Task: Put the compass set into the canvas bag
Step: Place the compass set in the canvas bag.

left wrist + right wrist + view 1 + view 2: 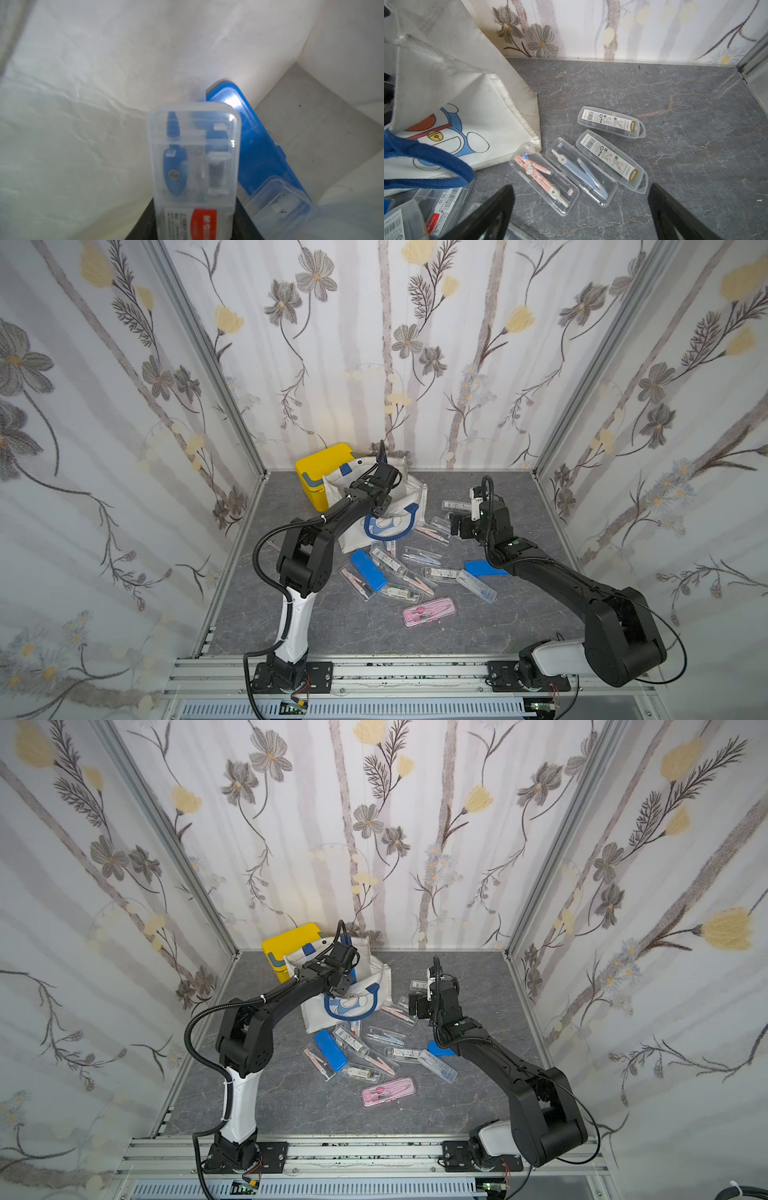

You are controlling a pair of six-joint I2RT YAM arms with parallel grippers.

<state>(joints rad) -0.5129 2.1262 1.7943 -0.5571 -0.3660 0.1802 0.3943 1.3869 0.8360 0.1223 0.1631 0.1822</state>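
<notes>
The compass set (194, 166) looks light, rigid and slick, best pinched across its narrow width; it is a clear hard-plastic case showing a blue compass and red label. The left gripper (380, 508) is clamped on one end, holding it inside the canvas bag (352, 538) at far left, beside a blue case (259, 145). The right gripper (580, 195) hangs spread wide over loose compass cases (610, 162) right of the bag.

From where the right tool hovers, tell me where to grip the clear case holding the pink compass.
Pinch the pink compass case across its narrow width at mid-length, from straight above: it lies flat, long and slim. The blue compass case lies close alongside, so finger room looks tight.
</notes>
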